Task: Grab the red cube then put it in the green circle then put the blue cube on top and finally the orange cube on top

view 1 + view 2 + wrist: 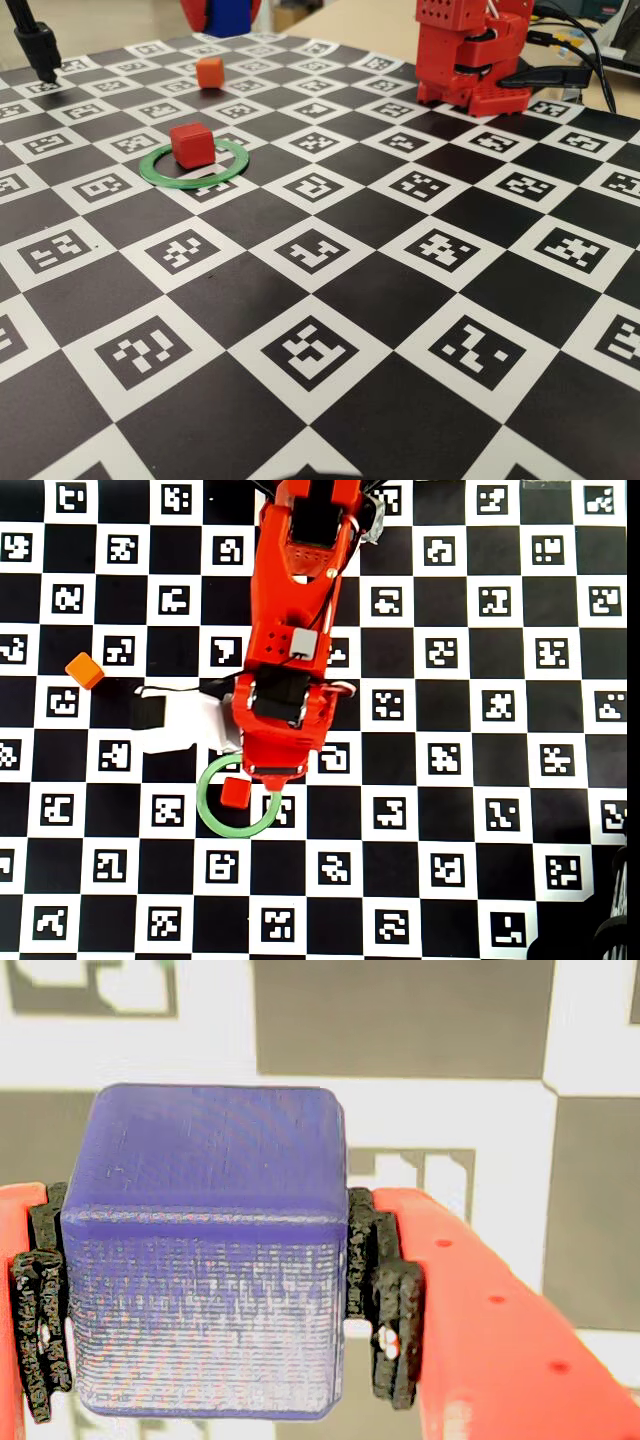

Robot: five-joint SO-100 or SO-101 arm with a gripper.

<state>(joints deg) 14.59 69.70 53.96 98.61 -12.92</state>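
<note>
Red two-finger claw [215, 1300] clamped on small matte deep-blue plastic cube [205, 1250], above the checkered marker tabletop [420, 330]. Small matte red plastic cube [192, 145] inside thin flat green ring [160, 172]. Small bright-orange plastic cube [210, 72] well apart, toward far edge. Wide open tabletop in foreground.

Bright even light; glare on board [300, 250] top edge; wrist view soft, washed out.

Red arm [295, 630], pincer [205, 1300] black-padded
</note>
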